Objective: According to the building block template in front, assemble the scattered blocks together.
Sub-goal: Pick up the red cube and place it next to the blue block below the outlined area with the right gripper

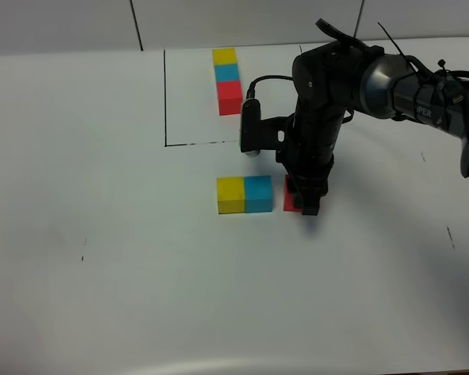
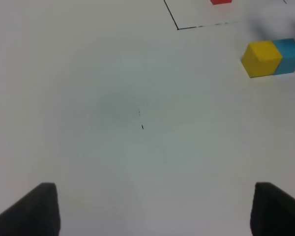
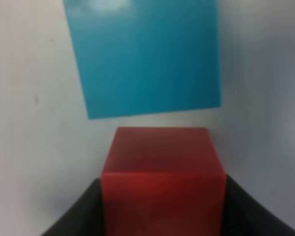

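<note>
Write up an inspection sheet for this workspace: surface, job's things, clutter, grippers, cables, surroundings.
Surface: white table with a black outline drawn at the far side and a few tiny dark marks.
Job's things: template row (yellow, blue, red) inside the outline; yellow block and blue block touching side by side; red block just apart from the blue one.
Clutter: nothing seen.
Grippers: right gripper shut on the red block; left gripper open, holding nothing.
Cables: black cable loops from the wrist camera to the right arm.
Surroundings: pale wall behind the table.
</note>
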